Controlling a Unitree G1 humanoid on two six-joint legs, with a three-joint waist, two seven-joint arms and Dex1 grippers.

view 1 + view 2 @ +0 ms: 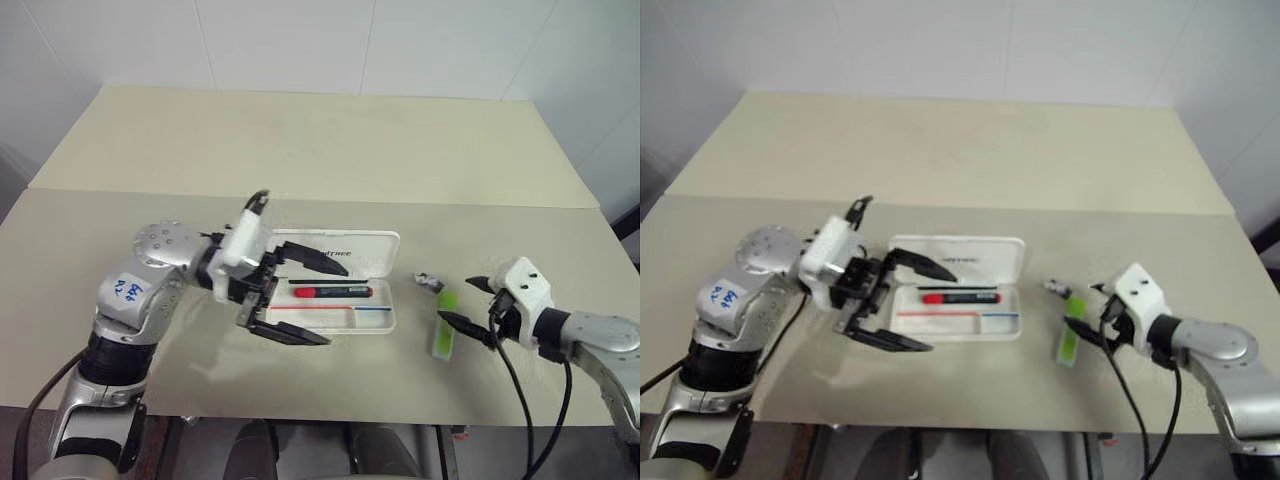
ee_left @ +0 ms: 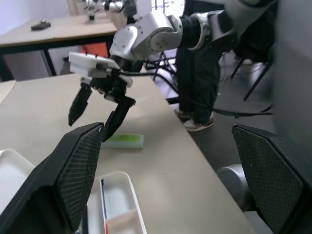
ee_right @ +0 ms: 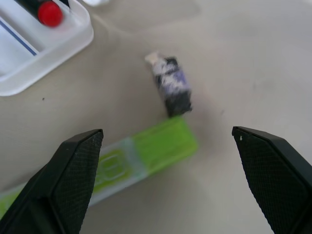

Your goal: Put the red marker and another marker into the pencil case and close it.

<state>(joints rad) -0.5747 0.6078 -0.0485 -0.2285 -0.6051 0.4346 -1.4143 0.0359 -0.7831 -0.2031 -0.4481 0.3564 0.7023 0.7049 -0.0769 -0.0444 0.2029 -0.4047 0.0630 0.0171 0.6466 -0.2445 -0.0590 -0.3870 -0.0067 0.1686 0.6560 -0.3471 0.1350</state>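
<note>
Working through: half done
Red marker (image 1: 332, 292): lies inside my open pencil case (image 1: 385, 320)
Green highlighter (image 1: 445, 336): on the table, just right of the case
Left gripper (image 1: 310, 300): wide open, empty
Right gripper (image 1: 473, 306): wide open, empty, over the highlighter
Left: highlighter in, lid shut

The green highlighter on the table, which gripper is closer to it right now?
Right. The right gripper hangs open beside the green highlighter, on its outer side. The left gripper is open at the pencil case, which lies between it and the highlighter.
</note>
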